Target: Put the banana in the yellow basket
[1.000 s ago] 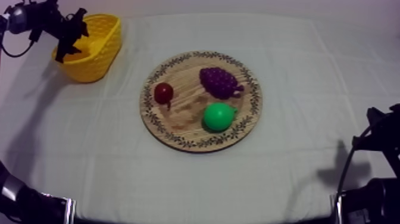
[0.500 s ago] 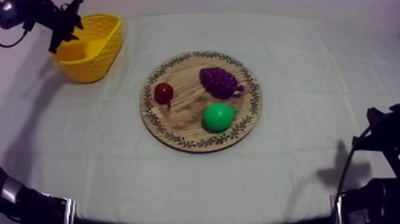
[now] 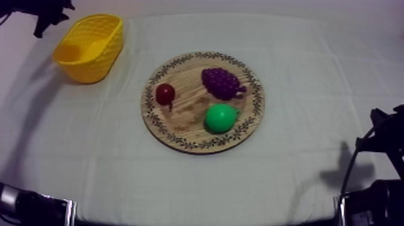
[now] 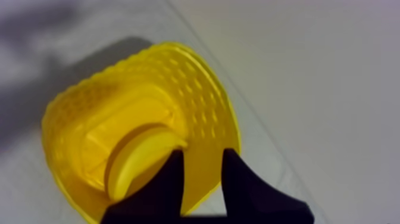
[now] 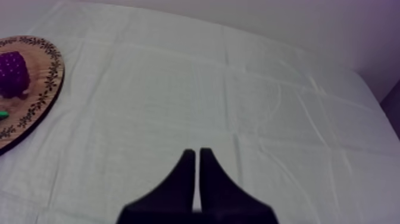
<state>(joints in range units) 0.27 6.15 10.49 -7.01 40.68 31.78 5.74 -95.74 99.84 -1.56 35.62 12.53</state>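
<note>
The banana (image 4: pixel 141 159) lies curled inside the yellow basket (image 4: pixel 196 101), free of any grip. My left gripper (image 4: pixel 202 179) hangs open above the basket's rim with nothing between its fingers. From above, my left gripper (image 3: pixel 47 18) is past the far left side of the yellow basket (image 3: pixel 90 48). My right gripper (image 5: pixel 197 170) is shut on nothing, low over the cloth to the right of the round wooden board (image 5: pixel 41 95).
The wooden board (image 3: pixel 180 129) at mid-table holds a small red fruit (image 3: pixel 165 93), a bunch of grapes (image 3: pixel 222 82) and a green pear (image 3: pixel 220 117). My right arm (image 3: pixel 382 138) rests at the lower right edge. Bare cloth lies around the board.
My left gripper has drawn back from over the basket toward the far left corner. The fruit on the board and the right arm have not moved.
</note>
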